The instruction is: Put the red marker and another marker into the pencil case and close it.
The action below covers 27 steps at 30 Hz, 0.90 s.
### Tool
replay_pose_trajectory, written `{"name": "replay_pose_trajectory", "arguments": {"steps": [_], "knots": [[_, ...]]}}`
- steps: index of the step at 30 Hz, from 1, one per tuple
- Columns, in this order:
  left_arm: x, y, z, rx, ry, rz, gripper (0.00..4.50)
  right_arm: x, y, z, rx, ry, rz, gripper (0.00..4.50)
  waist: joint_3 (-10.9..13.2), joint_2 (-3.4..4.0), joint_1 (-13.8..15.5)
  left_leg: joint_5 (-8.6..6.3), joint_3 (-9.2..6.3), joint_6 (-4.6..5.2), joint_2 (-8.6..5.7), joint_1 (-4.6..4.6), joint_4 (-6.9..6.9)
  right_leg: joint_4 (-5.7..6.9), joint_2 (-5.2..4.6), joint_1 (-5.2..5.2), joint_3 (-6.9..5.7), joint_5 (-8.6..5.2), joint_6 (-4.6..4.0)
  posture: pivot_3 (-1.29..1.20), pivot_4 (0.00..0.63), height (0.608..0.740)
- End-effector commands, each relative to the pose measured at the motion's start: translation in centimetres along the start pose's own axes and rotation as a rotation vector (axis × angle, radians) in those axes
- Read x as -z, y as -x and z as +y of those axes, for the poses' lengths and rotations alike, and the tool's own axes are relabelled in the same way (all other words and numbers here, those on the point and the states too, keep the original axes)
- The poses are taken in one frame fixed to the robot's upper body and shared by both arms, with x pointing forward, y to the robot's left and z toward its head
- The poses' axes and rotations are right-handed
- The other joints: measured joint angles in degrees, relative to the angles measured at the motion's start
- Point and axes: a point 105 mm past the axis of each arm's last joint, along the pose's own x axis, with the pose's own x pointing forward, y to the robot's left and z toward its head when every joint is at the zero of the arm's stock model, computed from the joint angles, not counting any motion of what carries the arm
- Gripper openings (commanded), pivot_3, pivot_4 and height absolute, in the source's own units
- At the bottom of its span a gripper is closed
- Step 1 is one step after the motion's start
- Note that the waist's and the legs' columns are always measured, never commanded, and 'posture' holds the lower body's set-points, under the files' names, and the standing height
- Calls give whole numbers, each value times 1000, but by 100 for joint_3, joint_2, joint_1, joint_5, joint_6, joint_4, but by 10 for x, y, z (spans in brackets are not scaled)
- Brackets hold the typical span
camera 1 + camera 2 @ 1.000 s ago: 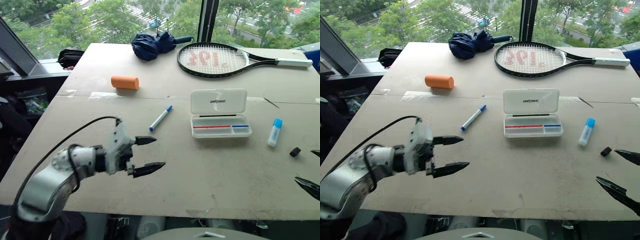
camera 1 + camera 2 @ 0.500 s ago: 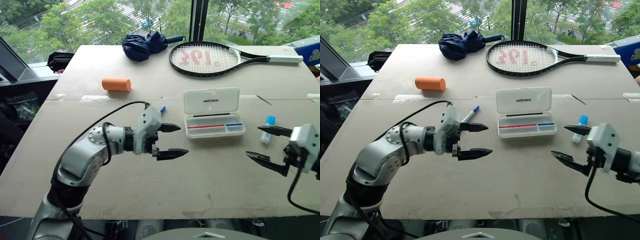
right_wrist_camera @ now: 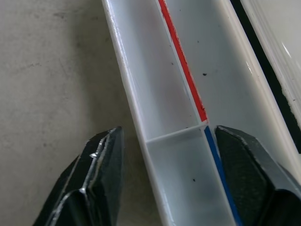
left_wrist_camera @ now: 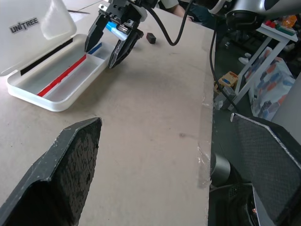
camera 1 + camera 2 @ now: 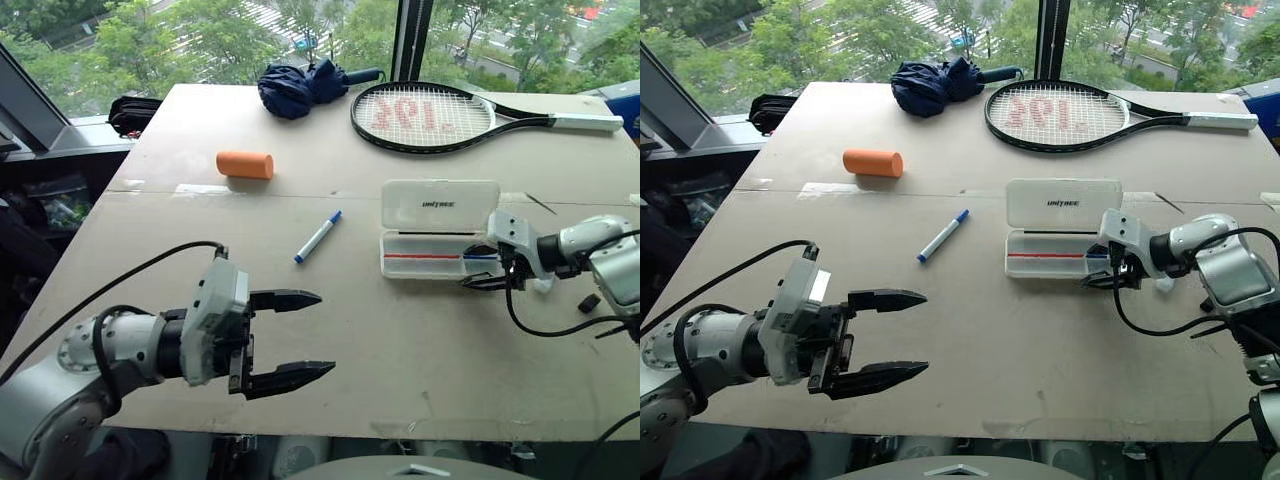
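Left jaws [image 5: 292, 333]: spread wide, empty, above the counter [image 5: 420, 340] near its front edge.
Right jaws [image 5: 487, 266]: parted, straddling the front wall at the pencil case's [image 5: 430, 254] 3 o'clock end, clamping nothing.
Pencil case: lid up, tray with red and blue strips.
Another marker [image 5: 318, 237]: flat on the counter, at the case's 9 o'clock, apart.

A pale, scuffed table [image 5: 400, 350] fills the frame. On it lie a tennis racket [image 5: 430, 115] and a folded navy umbrella [image 5: 300, 88] at the top, an orange cylinder [image 5: 246, 165] at upper left, and a blue-capped marker [image 5: 318, 238] near the centre. The open white pencil case [image 5: 432, 255] lies right of centre, with a small black object [image 5: 590, 302] at the right edge.
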Motion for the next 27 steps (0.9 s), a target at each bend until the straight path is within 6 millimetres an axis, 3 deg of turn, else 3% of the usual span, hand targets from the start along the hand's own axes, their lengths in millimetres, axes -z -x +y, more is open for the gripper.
{"name": "replay_pose_trajectory", "arguments": {"steps": [1,14,20,24,27], "knots": [[-7,1,-9,-20,-43,-25,4500,-14,7,-2,-17,69,-34,2298,0,1,-5,0,-2,0,1,1,0,1,1,0,-2,0,0,0,150,732],[-18,-4,-8,-23,-38,-29,4500,-17,29,11,17,96,-83,2298,1,2,14,0,0,0,2,2,-1,2,0,0,-1,0,-1,0,150,732],[-17,-2,-12,7,-34,-8,4500,-7,29,24,-1,53,-65,2298,1,3,5,0,1,0,3,3,-2,3,4,0,0,0,-1,0,150,732],[-17,-2,-17,31,-36,4,4500,1,17,20,10,32,-37,2298,1,3,4,0,2,0,3,4,-1,3,4,0,0,-1,-3,0,150,732],[-17,-1,-19,40,-46,16,4500,11,9,13,26,32,4,1430,1,3,3,0,4,0,3,4,-1,3,5,0,1,-9,-17,0,150,732]]}}
